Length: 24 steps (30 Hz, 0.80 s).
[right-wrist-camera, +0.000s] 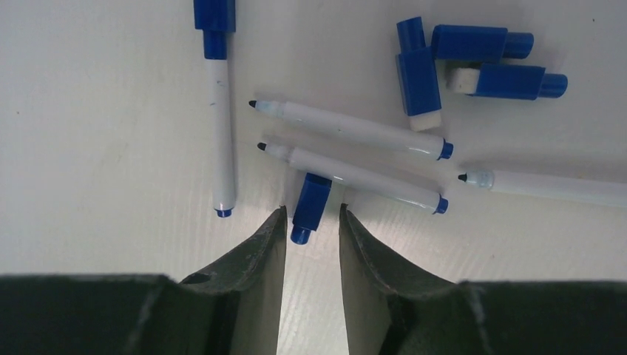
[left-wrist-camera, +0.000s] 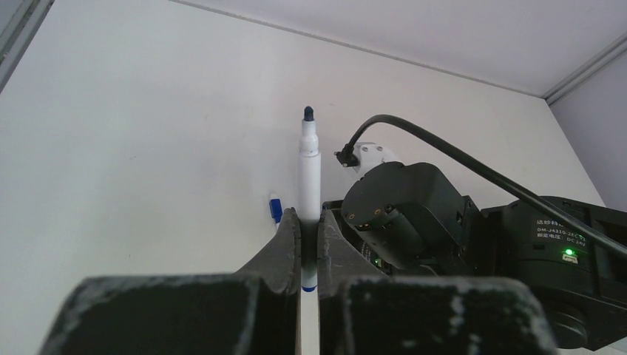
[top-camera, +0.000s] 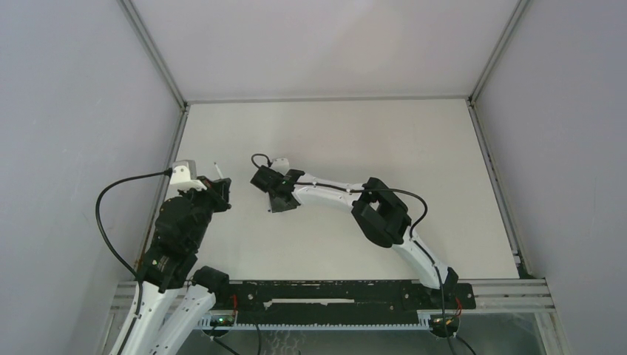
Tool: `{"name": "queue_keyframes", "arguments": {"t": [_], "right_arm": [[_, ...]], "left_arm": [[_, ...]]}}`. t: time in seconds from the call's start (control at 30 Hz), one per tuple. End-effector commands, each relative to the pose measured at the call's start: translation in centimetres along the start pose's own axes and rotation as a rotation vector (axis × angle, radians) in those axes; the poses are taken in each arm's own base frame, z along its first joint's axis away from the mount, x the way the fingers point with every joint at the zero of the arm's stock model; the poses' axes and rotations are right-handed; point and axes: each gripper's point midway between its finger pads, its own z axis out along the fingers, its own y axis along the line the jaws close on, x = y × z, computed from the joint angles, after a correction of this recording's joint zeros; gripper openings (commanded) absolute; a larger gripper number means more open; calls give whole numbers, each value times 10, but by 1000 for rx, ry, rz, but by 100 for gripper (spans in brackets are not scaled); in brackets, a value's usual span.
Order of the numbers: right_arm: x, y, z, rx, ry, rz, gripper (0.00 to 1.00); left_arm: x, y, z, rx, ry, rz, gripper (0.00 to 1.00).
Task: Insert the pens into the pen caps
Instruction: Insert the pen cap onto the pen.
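Overhead, the left pincer and right pincer sit near each other above the bench. Left wrist view: the left one clamps a pen, tip out. Right wrist view: open jaws straddle a loose cap. I'd centre it and squeeze squarely, clear of the other pens.

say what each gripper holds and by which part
Left gripper: uncapped pen, low on its barrel near the blue tail. Right gripper: nothing; open jaws straddle a pen cap.
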Motion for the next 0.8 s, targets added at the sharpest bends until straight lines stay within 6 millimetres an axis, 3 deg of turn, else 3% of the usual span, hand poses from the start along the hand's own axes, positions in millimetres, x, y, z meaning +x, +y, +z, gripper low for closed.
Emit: {"name": "queue_keyframes", "arguments": {"t": [0.0, 0.2, 0.4, 0.57, 0.77], "right_arm": [[-11, -1, 3, 21, -27, -23, 38], [-10, 0, 6, 19, -27, -49, 32], [-2, -1, 0, 13, -4, -85, 18], [31, -9, -17, 1, 48, -136, 12], [96, -61, -47, 47, 153, -149, 12]], "left_arm": [[-9, -2, 0, 4, -39, -23, 0], [-9, -3, 1, 4, -38, -24, 0], [-8, -2, 2, 3, -34, -22, 0], [-5, -4, 3, 9, -25, -19, 0], [1, -9, 6, 42, 1, -11, 0]]}}
